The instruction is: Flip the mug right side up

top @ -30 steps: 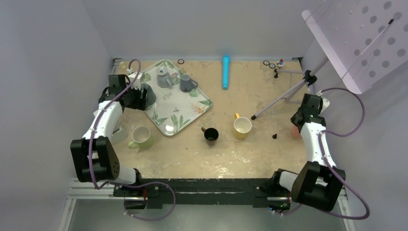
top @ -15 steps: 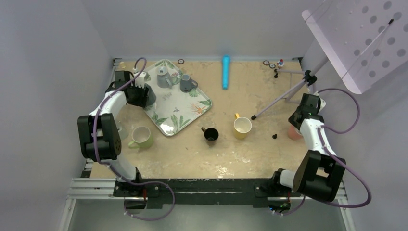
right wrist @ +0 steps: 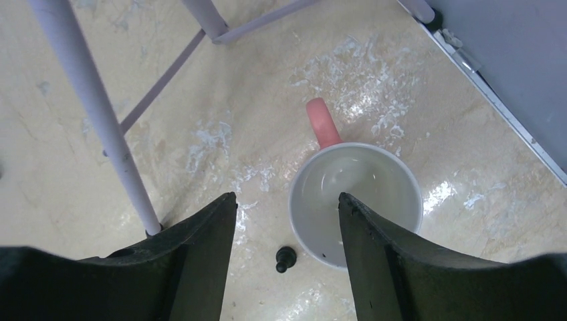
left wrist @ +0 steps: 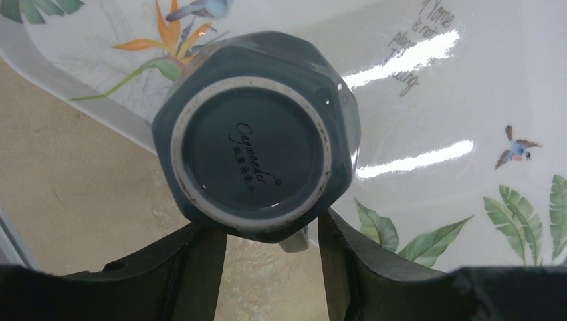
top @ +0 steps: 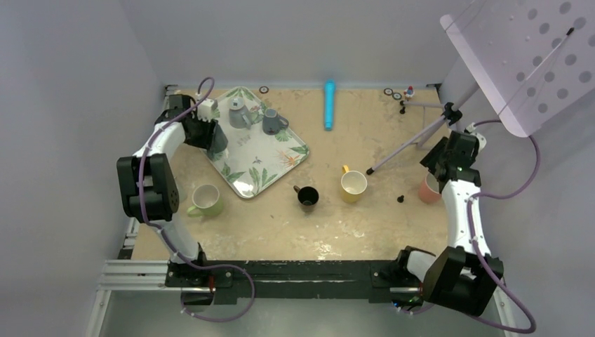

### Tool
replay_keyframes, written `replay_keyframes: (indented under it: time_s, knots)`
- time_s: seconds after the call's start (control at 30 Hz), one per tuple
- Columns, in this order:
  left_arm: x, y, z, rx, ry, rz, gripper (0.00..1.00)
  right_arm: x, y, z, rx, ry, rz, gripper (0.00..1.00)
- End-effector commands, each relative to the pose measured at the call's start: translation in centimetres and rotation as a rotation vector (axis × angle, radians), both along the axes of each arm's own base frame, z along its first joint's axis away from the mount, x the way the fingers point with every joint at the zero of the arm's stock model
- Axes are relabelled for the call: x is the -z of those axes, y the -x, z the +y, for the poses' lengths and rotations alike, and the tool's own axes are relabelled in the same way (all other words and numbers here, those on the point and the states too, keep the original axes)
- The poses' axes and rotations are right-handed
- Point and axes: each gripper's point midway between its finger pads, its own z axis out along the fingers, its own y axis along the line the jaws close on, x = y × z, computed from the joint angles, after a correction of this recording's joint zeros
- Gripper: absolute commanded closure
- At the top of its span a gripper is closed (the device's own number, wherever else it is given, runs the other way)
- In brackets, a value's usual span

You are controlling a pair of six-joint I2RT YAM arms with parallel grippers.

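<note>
A dark grey-blue mug (left wrist: pixel 254 147) stands upside down on the left edge of the leaf-patterned tray (left wrist: pixel 434 87), its printed base facing up. My left gripper (left wrist: pixel 271 234) is open, its two black fingers flanking the mug's near side, close to its wall. From above, the left gripper (top: pixel 209 135) sits right over that mug (top: pixel 219 142) on the tray (top: pixel 270 167). At the right edge of the table my right gripper (right wrist: pixel 287 200) hangs open just above an upright pink mug (right wrist: pixel 354 177) with a white inside, holding nothing. From above, the right gripper (top: pixel 440 165) is beside the pink mug (top: pixel 428 190).
On the tray stand an upside-down light grey mug (top: pixel 239 112) and a grey mug (top: pixel 271 121). On the table are a green mug (top: pixel 205 200), a dark mug (top: pixel 307 196) and a yellow mug (top: pixel 353 186). A blue tube (top: pixel 329 105) lies at the back. A lilac stand (top: pixel 421 137) and a small black piece (right wrist: pixel 284 259) are near my right gripper.
My left arm has swung in to the tray and its jaws have narrowed round the upturned mug. My right gripper has opened and drawn back up from the pink mug.
</note>
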Motion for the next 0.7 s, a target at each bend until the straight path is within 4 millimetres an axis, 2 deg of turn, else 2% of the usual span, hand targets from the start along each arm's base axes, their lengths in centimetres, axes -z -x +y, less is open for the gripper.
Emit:
replay_keyframes:
  time_s: [0.0, 0.07, 0.13, 0.23, 0.4, 0.47, 0.5, 0.53, 0.57, 0.67]
  knots:
    - [-0.3, 0.5, -0.2, 0.022, 0.009, 0.026, 0.45, -3.9, -0.3, 0.2, -0.033, 0.023, -0.072, 0.39]
    - [-0.2, 0.6, -0.2, 0.019, 0.007, 0.031, 0.45, -4.8, -0.2, 0.2, -0.036, 0.033, -0.091, 0.38]
    - [-0.1, 0.3, 0.0, 0.013, 0.001, 0.039, 0.5, -5.8, -0.2, 0.4, -0.044, 0.037, -0.118, 0.38]
    - [0.3, -0.2, 0.1, 0.008, -0.002, 0.065, 0.66, -6.5, -0.3, 0.8, -0.069, 0.03, -0.135, 0.37]
    - [0.4, 0.0, -0.6, 0.041, 0.023, 0.08, 0.85, -7.9, 0.1, 1.2, -0.102, 0.044, -0.146, 0.34]
    - [0.3, 0.0, -0.8, 0.057, 0.033, 0.079, 1.0, -8.6, 0.3, 1.4, -0.117, 0.052, -0.163, 0.29]
    - [0.2, 0.0, -0.9, 0.062, 0.038, 0.075, 1.0, -9.0, 0.4, 1.6, -0.125, 0.051, -0.168, 0.26]
    - [-0.1, 0.1, -1.1, 0.066, 0.044, 0.07, 1.0, -9.4, 0.4, 1.9, -0.137, 0.049, -0.18, 0.07]
    - [-0.4, 0.2, -1.3, 0.066, 0.055, 0.065, 1.0, -9.8, 0.4, 2.3, -0.157, 0.041, -0.187, 0.02]
    - [-3.0, 0.8, -2.8, 0.074, 0.136, 0.016, 1.0, -11.4, 0.3, 3.8, -0.227, 0.016, -0.236, 0.02]
